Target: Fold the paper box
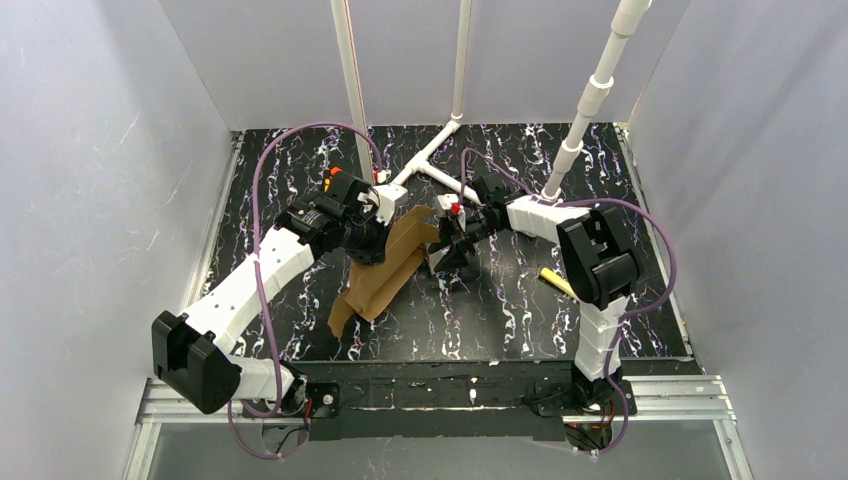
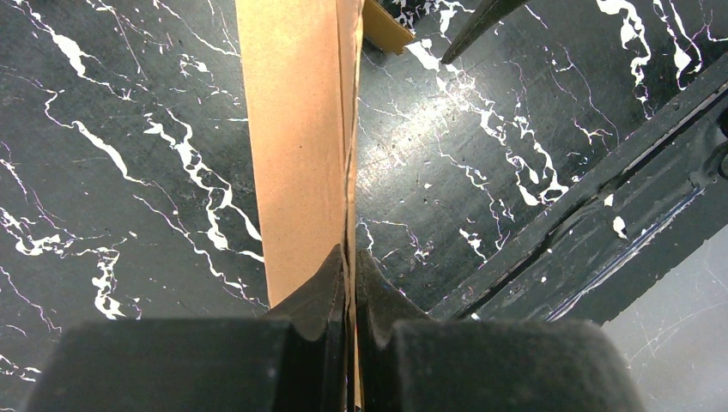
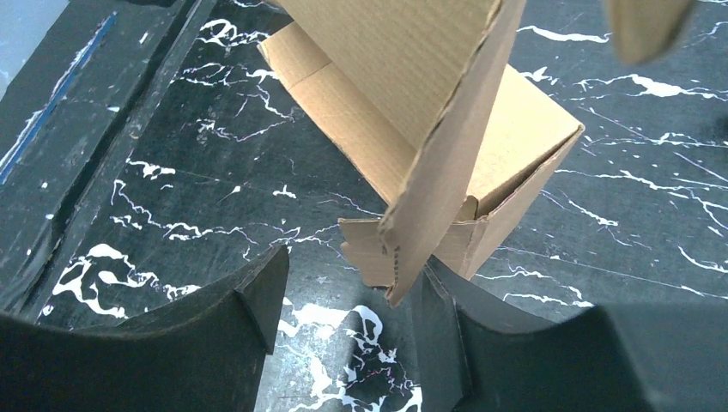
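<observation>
1. A black table veined with white sits between pale walls. White pipes rise at the back, and a small yellow item lies to the right.
2. The paper box, brown and partly folded, stands tilted at the table's middle between the two arms, with its lower end on the surface.
3. The left gripper is clenched on a thin upright panel of the box, its fingers pressed to either face.
4. The right gripper is spread apart and grasps nothing. A flap's edge hangs between its fingers, close to the right one; whether they touch I cannot tell.
</observation>
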Robot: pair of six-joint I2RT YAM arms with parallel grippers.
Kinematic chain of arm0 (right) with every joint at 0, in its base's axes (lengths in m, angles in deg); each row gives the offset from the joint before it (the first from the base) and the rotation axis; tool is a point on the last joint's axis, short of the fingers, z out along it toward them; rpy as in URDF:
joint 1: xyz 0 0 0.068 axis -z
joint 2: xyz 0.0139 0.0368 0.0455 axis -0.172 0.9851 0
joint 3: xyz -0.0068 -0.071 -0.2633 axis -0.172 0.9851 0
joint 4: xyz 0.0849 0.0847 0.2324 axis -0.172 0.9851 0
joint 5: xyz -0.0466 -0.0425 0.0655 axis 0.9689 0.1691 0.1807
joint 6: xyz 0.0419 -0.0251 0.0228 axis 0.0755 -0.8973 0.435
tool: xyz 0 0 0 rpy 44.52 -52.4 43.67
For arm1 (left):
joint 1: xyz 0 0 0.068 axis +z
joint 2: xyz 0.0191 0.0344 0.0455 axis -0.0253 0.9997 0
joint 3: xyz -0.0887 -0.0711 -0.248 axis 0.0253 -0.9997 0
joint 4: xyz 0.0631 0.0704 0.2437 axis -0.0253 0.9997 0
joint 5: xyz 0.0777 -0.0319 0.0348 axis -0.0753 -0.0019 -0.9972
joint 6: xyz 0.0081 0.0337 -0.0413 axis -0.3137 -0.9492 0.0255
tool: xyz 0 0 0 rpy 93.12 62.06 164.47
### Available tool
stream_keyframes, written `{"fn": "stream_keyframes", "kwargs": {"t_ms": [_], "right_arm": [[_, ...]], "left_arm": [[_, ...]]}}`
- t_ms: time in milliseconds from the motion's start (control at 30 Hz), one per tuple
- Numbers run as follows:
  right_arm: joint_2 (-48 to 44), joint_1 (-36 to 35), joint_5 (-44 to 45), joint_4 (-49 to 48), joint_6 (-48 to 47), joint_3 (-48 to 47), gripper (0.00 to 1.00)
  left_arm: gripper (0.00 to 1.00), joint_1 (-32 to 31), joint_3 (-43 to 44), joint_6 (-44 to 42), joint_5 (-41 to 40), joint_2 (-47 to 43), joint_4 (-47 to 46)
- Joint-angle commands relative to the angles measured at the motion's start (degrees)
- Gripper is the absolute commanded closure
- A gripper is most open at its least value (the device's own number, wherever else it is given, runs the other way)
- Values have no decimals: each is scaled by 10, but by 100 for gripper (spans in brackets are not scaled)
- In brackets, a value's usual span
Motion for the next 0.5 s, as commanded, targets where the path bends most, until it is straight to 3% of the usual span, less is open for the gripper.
{"fn": "stream_keyframes", "kwargs": {"t_ms": [0, 100, 233, 467], "right_arm": [[25, 2, -13, 127, -97, -40, 39], [17, 2, 13, 11, 4, -15, 40], [-28, 2, 76, -316, 282, 91, 41], [-9, 1, 103, -373, 342, 90, 51]], "left_arm": [[100, -2, 13, -7, -9, 2, 19], [100, -2, 12, -8, -9, 1, 19], [100, -2, 13, -7, -9, 3, 19], [100, -2, 17, -7, -7, 6, 19]]}}
